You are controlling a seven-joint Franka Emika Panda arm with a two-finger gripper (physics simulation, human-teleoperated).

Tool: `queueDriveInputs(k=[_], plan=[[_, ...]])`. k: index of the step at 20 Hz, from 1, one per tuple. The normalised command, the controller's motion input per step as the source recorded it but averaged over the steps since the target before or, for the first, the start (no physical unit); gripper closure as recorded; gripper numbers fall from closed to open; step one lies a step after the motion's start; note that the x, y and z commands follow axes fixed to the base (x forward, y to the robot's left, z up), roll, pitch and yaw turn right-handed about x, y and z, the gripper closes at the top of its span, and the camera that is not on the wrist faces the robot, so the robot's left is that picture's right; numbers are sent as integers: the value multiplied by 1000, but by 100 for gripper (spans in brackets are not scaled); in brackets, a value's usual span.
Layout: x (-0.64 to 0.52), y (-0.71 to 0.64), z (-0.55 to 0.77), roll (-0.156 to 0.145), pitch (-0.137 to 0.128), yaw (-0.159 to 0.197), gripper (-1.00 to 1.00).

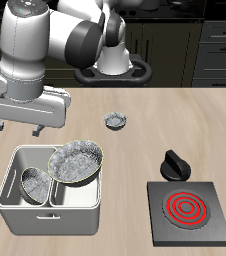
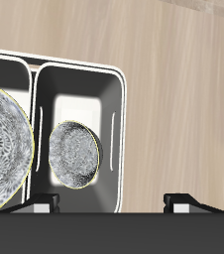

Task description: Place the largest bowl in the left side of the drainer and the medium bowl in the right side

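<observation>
three bowls (image 1: pixel 75 161), one drainer (image 1: pixel 15 200), one stove plate (image 1: pixel 190 210), one knob (image 1: pixel 174 165)

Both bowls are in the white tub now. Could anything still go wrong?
Maybe. The largest bowl leans tilted on the centre wall of the drainer, so it could slide or tip if bumped. The medium bowl stands on edge against the wall and might flop over. The gripper hangs just above the drainer with its fingers apart, so a careless move could knock either bowl.
</observation>
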Motion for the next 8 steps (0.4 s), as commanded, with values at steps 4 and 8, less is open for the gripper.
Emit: queueDriveInputs(k=[4,8], plan=[[-87,223,195,22,-33,33,-100],[-81,16,177,-8,-22,-19,-100]])
